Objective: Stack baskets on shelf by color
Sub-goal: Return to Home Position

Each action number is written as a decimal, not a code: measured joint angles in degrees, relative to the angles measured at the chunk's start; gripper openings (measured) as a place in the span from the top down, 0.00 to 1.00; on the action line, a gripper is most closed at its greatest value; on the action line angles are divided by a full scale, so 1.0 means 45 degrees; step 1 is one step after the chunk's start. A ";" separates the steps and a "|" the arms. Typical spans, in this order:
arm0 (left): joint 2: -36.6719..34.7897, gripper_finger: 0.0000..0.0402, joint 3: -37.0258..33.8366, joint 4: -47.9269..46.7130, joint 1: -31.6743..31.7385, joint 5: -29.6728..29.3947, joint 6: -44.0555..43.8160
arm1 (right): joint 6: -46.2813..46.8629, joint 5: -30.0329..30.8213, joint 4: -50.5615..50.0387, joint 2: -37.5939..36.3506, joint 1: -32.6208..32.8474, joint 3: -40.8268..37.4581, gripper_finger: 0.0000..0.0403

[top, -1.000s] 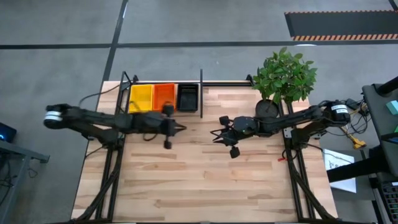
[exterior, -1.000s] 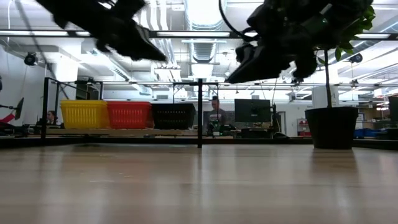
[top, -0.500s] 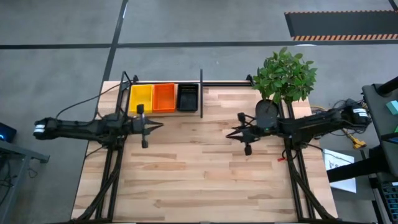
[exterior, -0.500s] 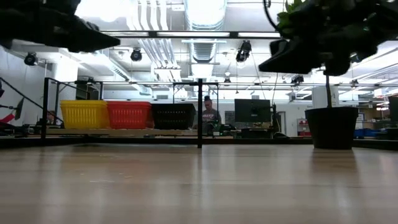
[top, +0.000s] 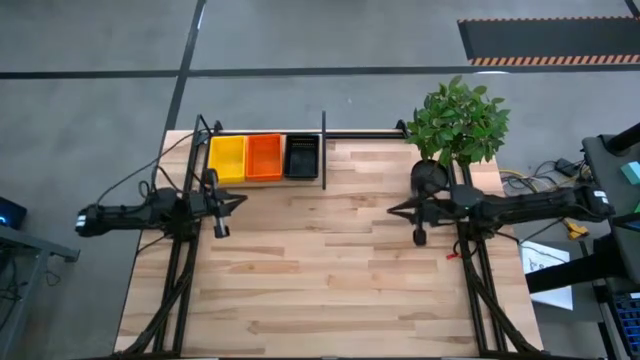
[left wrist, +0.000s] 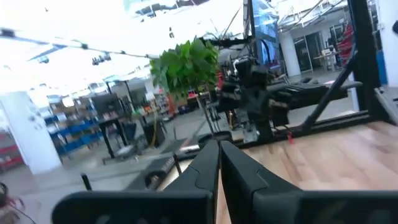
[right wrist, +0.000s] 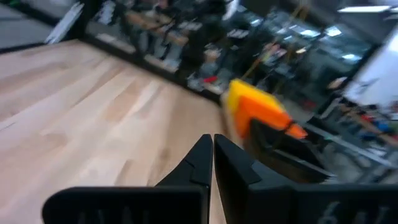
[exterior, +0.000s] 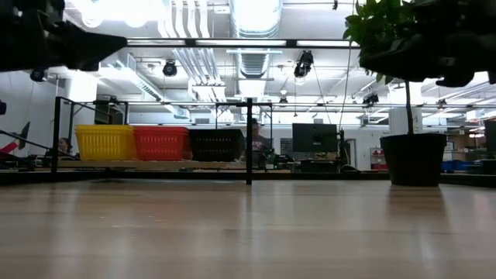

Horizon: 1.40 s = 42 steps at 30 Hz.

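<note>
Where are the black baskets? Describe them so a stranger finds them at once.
Look to the railed shelf at the table's far edge. The black baskets stand beside the upright divider post, darker than the orange baskets next to them.

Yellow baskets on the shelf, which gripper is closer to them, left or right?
Left. The left gripper hangs just in front of the yellow baskets; the right gripper is far across the table, by the plant pot.
</note>
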 joint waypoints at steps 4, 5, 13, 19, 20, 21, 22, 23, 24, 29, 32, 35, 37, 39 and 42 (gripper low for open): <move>-0.0476 1.00 -0.0211 0.0039 0.0000 0.0000 -0.0809 | -0.0059 0.1253 0.0010 -0.1684 0.0000 -0.0562 0.98; -0.0460 1.00 -0.0230 0.0052 0.0000 0.0000 -0.0861 | -0.0263 0.1473 -0.0021 -0.2025 0.0000 -0.0719 0.98; 0.0006 1.00 -0.0234 0.0289 0.0000 -0.0013 -0.0880 | -0.0547 0.0921 -0.0105 -0.4453 0.0000 -0.1597 0.98; 0.0235 1.00 -0.0234 0.0271 0.0000 -0.0015 -0.0880 | -0.0320 0.0472 -0.0401 -0.5228 0.0000 -0.1677 0.98; 0.0271 1.00 -0.0234 0.0289 0.0000 -0.0015 -0.0880 | -0.0196 0.0474 -0.0361 -0.5258 0.0000 -0.1677 0.98; 0.0314 1.00 -0.0234 0.0293 0.0000 -0.0015 -0.0880 | -0.0001 0.0530 -0.0428 -0.5277 0.0000 -0.1677 0.98; 0.0353 1.00 -0.0234 0.0274 0.0000 -0.0015 -0.0880 | 0.0047 0.0618 -0.0513 -0.5277 0.0000 -0.1680 0.98; 0.0376 1.00 -0.0234 0.0262 0.0000 -0.0015 -0.0880 | 0.0060 0.0685 -0.0506 -0.5259 0.0000 -0.1677 0.98; 0.0400 1.00 -0.0234 0.0268 0.0000 -0.0015 -0.0880 | 0.0037 0.0710 -0.0488 -0.5251 0.0000 -0.1677 0.98; 0.0542 1.00 -0.0234 0.0277 0.0000 -0.0027 -0.0880 | -0.0195 0.0817 -0.0513 -0.5252 0.0000 -0.1672 0.98; 0.0649 1.00 -0.0234 0.0262 0.0000 -0.0029 -0.0880 | -0.0051 0.0826 -0.0641 -0.5218 0.0000 -0.1667 0.98; 0.0744 1.00 -0.0234 0.0282 0.0000 -0.0029 -0.0875 | -0.0050 0.0831 -0.0743 -0.5233 0.0038 -0.1667 0.98; 0.0829 1.00 -0.0234 0.0275 0.0000 -0.0029 -0.0876 | -0.0053 0.0805 -0.0715 -0.5590 0.0039 -0.1725 0.98; 0.0912 1.00 -0.0234 0.0286 0.0000 -0.0034 -0.0875 | -0.0037 0.0893 -0.1016 -0.6119 0.0039 -0.1755 0.98; 0.1041 1.00 -0.0234 0.0290 0.0000 -0.0034 -0.0875 | 0.0202 0.1121 -0.2490 -0.7165 0.0039 -0.1759 0.98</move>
